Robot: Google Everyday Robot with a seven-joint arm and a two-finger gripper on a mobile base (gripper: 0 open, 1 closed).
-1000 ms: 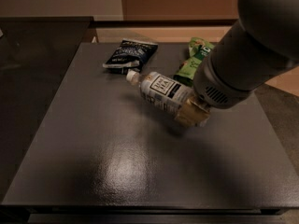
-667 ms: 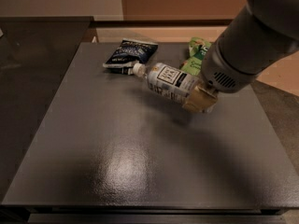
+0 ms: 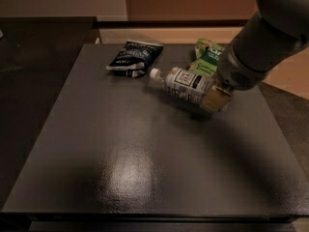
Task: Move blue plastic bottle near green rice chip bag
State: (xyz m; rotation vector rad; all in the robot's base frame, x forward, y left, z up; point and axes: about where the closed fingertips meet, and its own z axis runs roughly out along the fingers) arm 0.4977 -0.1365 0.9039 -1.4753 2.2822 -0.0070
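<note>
So here's what the shot had: the gripper (image 3: 216, 98) sat over the far right part of the dark counter (image 3: 120, 153), hanging off a fat grey arm (image 3: 260, 47) that came in from the upper right corner; its tan jaws were pinching the base end of the blue plastic bottle (image 3: 186, 83), so they were closed on it, not spread.

The bottle was pretty much on its side and angled across the view; white cap pointing left and toward the back, label with the white square and dark lettering facing up; there was a shadow under it, and I honestly couldn't tell if it rested on the counter or was held slightly above it.

The green rice chip bag (image 3: 208, 58) lay right behind the bottle near the counter's far edge, crinkled, with its right side hidden by the arm; the bottle's body overlapped the bag's near edge from this angle, so they were just beside each other, but touching or not, no idea.

A dark navy-black snack bag (image 3: 134, 58) lay flat to the left of both; the bottle's cap was near its right corner with a small gap between them.

Big glare patch on the near half of the counter too.
</note>
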